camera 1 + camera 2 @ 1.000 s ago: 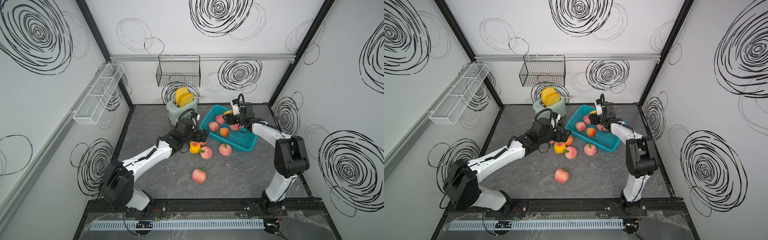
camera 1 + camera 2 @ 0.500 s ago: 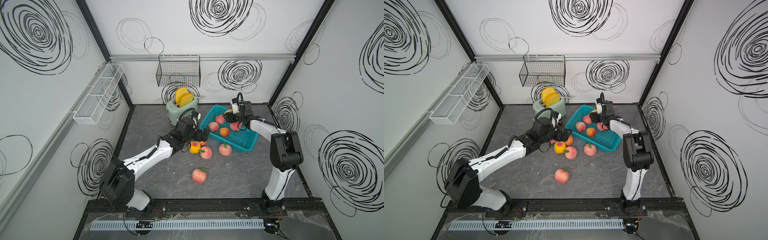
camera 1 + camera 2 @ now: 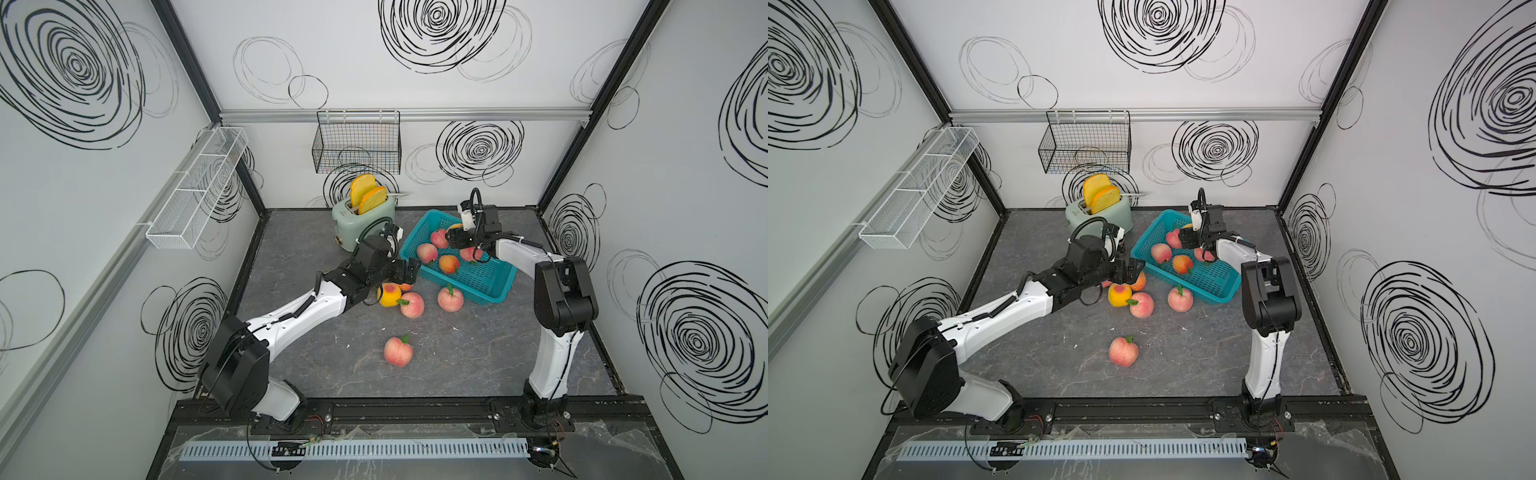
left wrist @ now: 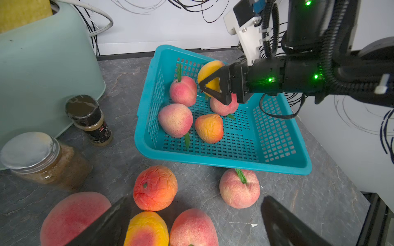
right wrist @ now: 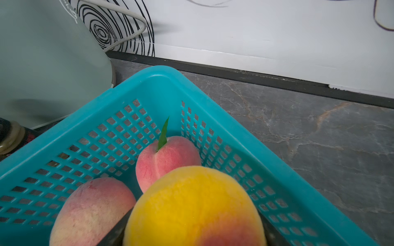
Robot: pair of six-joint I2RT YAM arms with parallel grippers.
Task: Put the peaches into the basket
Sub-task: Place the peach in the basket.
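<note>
right jaws: clamped on a yellow peach (image 5: pixel 194 208), holding it over the basket's (image 4: pixel 234 164) far end | left jaws: spread wide, empty, above loose peaches (image 4: pixel 155 187) on the bench (image 3: pixel 478 365) just beside the basket | inside basket: four peaches (image 4: pixel 175 120)

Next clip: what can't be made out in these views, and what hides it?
Top views: the lidded jar and spice jar by the toaster, lost behind the left arm.
Left wrist view: the spice jar's label, too small to read; the big red peach, cut by the edge and a finger of the left pincer.
Right wrist view: fingertips of the right pincer, covered by the yellow peach it grips.
</note>
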